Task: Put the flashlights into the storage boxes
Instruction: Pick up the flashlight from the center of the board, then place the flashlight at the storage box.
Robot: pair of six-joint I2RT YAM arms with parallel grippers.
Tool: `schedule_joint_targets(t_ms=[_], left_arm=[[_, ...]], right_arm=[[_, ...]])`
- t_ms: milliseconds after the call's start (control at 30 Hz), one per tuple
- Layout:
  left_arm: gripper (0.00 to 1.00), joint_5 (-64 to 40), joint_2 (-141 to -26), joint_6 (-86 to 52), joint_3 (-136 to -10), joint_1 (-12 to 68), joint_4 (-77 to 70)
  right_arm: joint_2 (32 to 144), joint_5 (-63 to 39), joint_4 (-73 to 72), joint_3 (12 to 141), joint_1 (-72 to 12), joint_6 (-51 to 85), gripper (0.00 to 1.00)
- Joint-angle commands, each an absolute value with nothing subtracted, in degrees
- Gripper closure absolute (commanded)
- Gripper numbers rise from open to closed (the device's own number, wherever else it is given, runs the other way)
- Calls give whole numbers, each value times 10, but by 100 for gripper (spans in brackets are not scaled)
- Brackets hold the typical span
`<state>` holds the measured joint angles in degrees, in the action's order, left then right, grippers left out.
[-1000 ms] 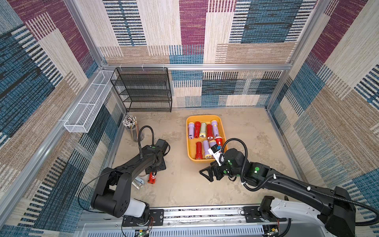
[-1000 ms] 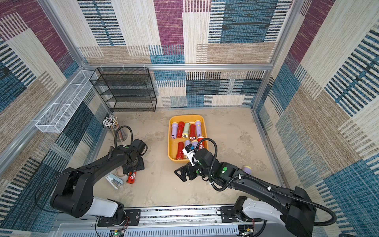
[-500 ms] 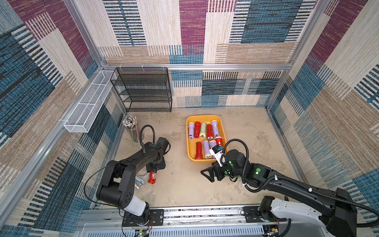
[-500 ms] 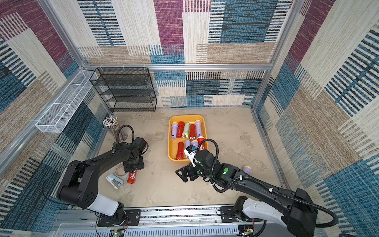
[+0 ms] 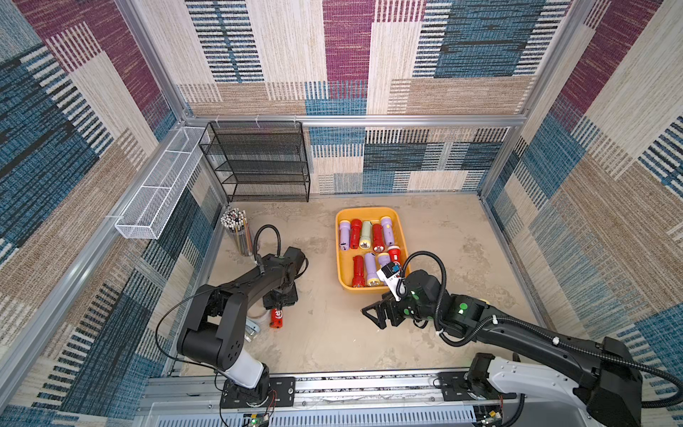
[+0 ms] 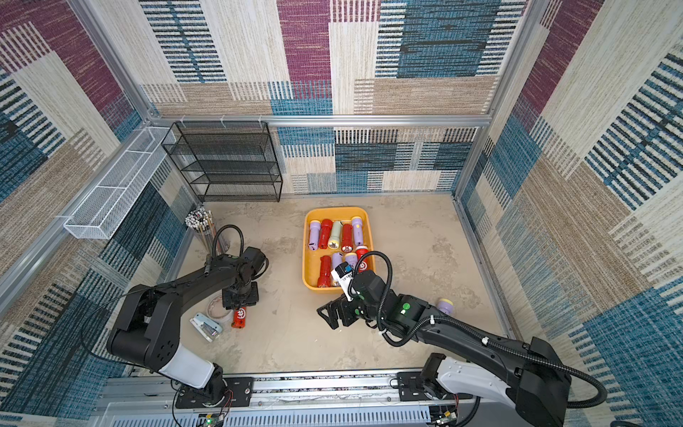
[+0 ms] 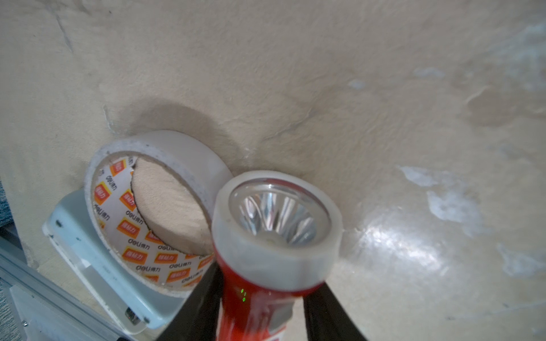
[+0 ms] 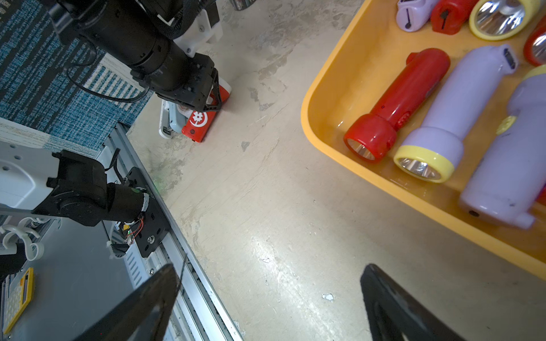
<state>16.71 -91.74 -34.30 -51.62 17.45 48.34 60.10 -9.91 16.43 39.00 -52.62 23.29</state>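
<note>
My left claw (image 7: 266,292) was closed on the red flashlight (image 7: 271,251), both fingers against its body just behind the white head, as far as the wrist view showed. The flashlight sat at the surface (image 5: 325,344), near the left wall and well apart from the yellow tray (image 5: 343,255). I judged the right move to be a straight lift before any swing, since the tape roll (image 7: 189,156) lay just beside the head, perhaps touching it, and leaned on a pale blue gadget (image 7: 88,257) that a sideways drag would shove.

Farther out, my right claw (image 8: 269,267) hung wide open and empty near the tray's near edge, to the right of the short route. I would go in from the left side, where the tray showed bare floor. One lilac flashlight (image 6: 445,306) lay outside the tray, beside the right arm.
</note>
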Motion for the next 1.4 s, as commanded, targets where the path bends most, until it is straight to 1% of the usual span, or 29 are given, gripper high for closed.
schedule_joint_targets(t_ms=[0,100,333,567,867,1100,1367], left_arm=[[53,63,-936,-339,-507,174,399],[57,55,-938,-339,-508,175,396],[61,39,-899,-340,-507,180,399],[61,26,-857,-342,-529,189,417],[61,9,-846,-344,-567,202,425],[61,-3,-868,-347,-631,234,424],[61,-7,-938,-348,-731,288,424]], right_arm=[[603,-95,147,391,-526,229,0],[605,-94,148,391,-526,229,0],[607,-90,147,392,-526,228,0],[606,-86,148,393,-526,229,0],[595,-79,157,393,-526,230,0],[582,-72,165,392,-526,232,0],[565,-63,181,394,-526,234,0]])
